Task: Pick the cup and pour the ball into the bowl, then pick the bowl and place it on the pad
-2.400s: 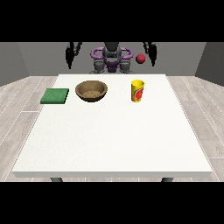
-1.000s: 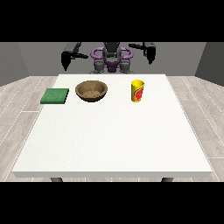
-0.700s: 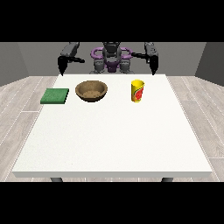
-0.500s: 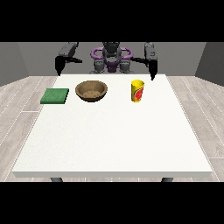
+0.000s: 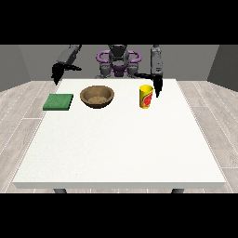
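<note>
The hand at the view's right (image 5: 158,84) hangs fingers-down, holding nothing; whether its fingers are spread or curled cannot be told. Just beside it, toward the view's left and slightly nearer the camera, stands the yellow cup with a red mark (image 5: 146,96), upright on the white table (image 5: 121,148). This hand is clearly the nearer one. Further left sits the brown wooden bowl (image 5: 97,96), then the green square pad (image 5: 58,102). The hand at the view's left (image 5: 56,74) hovers beyond the pad, well apart from the cup; its finger pose cannot be told either.
</note>
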### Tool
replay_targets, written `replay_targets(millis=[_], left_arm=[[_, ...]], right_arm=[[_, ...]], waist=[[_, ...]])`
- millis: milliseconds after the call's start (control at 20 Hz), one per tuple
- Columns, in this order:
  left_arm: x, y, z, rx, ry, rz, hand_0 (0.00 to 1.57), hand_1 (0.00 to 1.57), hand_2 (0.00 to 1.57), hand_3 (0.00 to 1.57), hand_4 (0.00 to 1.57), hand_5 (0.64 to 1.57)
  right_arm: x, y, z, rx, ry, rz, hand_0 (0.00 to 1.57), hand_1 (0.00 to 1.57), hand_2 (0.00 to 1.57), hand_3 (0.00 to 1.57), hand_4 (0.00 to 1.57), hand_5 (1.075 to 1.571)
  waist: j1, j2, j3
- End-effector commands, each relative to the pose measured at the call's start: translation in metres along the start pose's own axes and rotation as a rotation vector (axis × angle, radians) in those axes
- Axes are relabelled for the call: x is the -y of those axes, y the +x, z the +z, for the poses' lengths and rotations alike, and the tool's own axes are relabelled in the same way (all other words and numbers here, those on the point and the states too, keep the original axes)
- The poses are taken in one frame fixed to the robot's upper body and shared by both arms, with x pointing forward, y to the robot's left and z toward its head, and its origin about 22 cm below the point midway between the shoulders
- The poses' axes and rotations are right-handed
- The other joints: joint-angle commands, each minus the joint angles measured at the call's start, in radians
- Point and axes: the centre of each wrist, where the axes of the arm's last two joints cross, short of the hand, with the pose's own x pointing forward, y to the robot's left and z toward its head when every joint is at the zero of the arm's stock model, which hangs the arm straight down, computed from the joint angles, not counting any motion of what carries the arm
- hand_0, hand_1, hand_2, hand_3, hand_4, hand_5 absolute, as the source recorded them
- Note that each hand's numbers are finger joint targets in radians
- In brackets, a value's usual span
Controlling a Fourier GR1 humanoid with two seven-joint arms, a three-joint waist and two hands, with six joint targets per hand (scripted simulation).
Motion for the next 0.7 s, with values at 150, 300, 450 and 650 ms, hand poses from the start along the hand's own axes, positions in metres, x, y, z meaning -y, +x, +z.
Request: replay_targets(millis=[150,300,450,650], left_arm=[[0.011,-0.019,-0.013,0.04,0.058,-0.001,0.0,0.0,0.0,0.0,0.0,1.262],[0.005,-0.033,0.001,0.03,0.014,-0.005,0.0,0.0,0.0,0.0,0.0,1.229],[-0.016,-0.025,-0.023,0.018,0.039,0.058,0.66,0.66,0.91,0.29,0.0,1.425],[-0.023,-0.034,-0.004,0.078,0.117,-0.399,1.31,1.31,1.57,1.57,0.81,1.515]], right_arm=[[0.014,-0.002,-0.003,0.037,0.038,-0.01,0.0,0.0,0.0,0.0,0.0,1.559],[0.016,-0.001,-0.016,0.044,-0.028,0.0,0.0,0.0,0.0,0.0,0.0,1.558],[0.042,0.011,-0.017,0.043,-0.009,-0.018,0.0,0.0,0.0,0.0,0.0,1.558],[0.032,0.012,-0.018,0.068,0.055,-0.04,0.0,0.0,0.0,0.0,0.0,1.558]], waist=[[-0.042,0.059,-0.0003],[0.013,0.053,-0.0003],[-0.011,0.063,-0.0002],[-0.094,0.085,0.0004]])
